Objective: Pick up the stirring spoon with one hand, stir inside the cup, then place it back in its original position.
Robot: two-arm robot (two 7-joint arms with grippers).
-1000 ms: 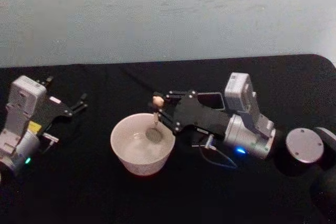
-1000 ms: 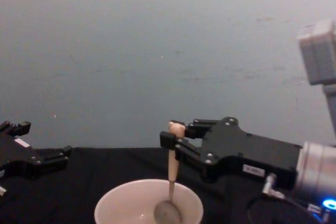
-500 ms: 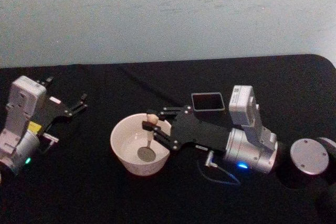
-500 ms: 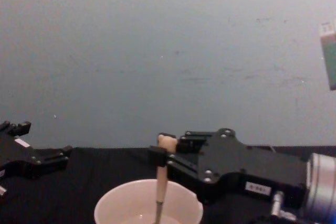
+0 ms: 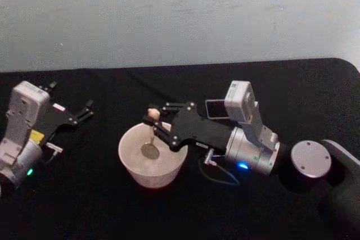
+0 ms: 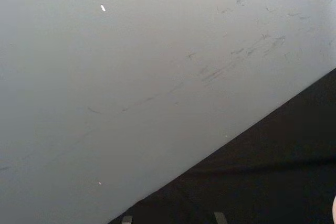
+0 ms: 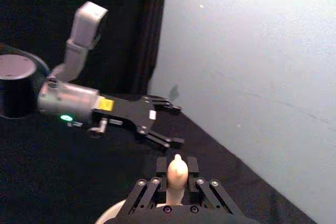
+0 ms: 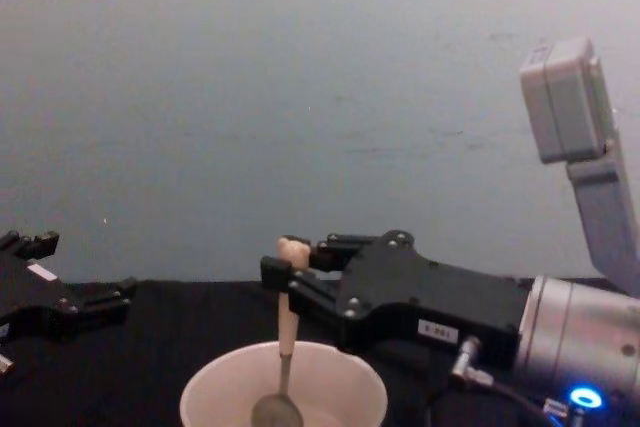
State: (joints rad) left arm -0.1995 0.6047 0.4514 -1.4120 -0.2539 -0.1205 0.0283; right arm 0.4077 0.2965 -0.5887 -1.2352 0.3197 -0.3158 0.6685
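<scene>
The right end effector is clamped on the bear-head handle of the stirring spoon, which stands upright with its bowl low inside the cup. The end effector's black body and silver wrist cross the cup's right rim and partly hide the dark grey holder behind and to the right of the cup. The left end effector, fingers spread, sits well left of the cup over the black desk.

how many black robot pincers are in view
2: the left black pincer, open, parked at left; the right black pincer over the round cream-white cup, gripping the bear-topped beige spoon.
</scene>
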